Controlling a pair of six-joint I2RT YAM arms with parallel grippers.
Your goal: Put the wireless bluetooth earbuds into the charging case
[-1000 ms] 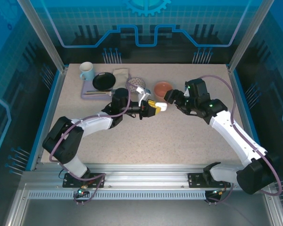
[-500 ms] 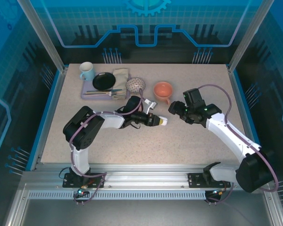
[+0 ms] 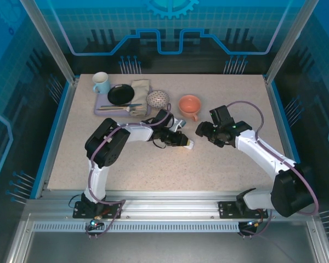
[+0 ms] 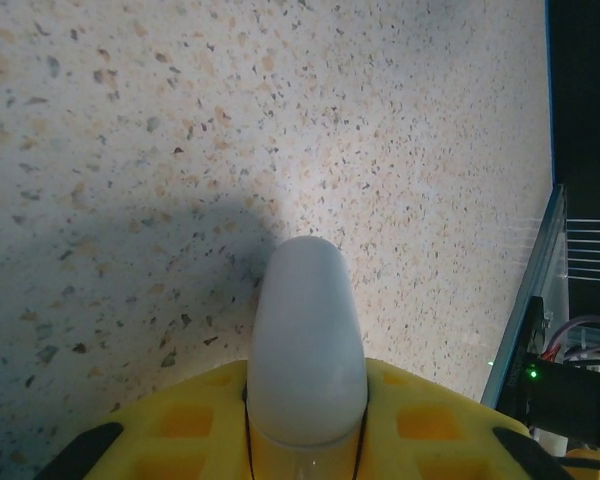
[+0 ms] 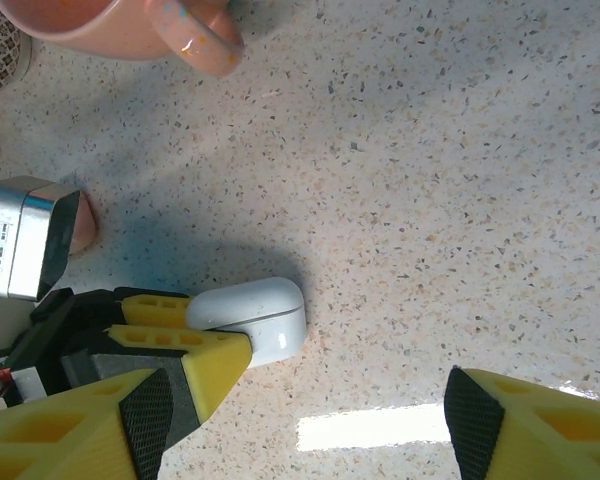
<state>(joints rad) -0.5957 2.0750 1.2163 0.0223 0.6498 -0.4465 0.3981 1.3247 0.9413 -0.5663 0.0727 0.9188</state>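
Got the white case [image 5: 255, 315] pinched tight in the left gripper [image 3: 182, 141], low over mid-table [image 3: 153, 164] near the orange mug [image 3: 189, 104]. Right gripper [image 3: 200, 131] wide open, empty, close by. Guessing next: pop the lid.

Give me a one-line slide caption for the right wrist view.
Left gripper clamps a white pebble-shaped plastic case over the speckled table; the open right gripper hovers above.

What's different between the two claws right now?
The left gripper is clamped shut on a white case; the right gripper stands open, holding nothing. The left gripper points rightward, the right gripper leftward, toward the case. Both have yellow fingers.
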